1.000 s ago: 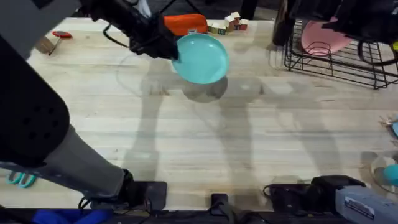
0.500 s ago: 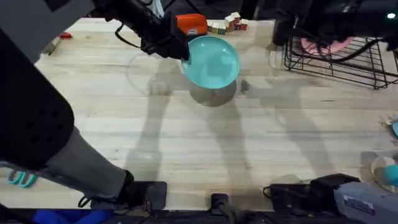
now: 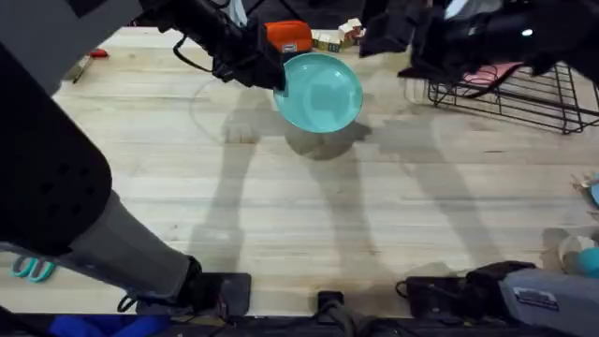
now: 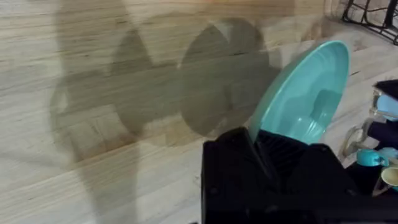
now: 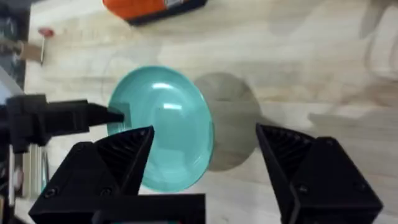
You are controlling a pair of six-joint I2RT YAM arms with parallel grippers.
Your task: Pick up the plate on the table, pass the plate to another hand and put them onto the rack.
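While left fingers [image 3: 273, 77] clamp plate [image 3: 321, 91], airborne

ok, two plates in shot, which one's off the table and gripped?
The teal plate, pinched at its rim by the left gripper and casting a shadow on the table. The pink plate sits in the rack.

I count one teal plate [image 3: 321, 91], one pink plate [image 3: 493, 72], and one black wire rack [image 3: 524, 94]. I have two grippers: my left [image 3: 273, 75] and my right [image 5: 205, 165]. There is one orange object [image 3: 285, 36] and one pair of teal scissors [image 3: 32, 270].
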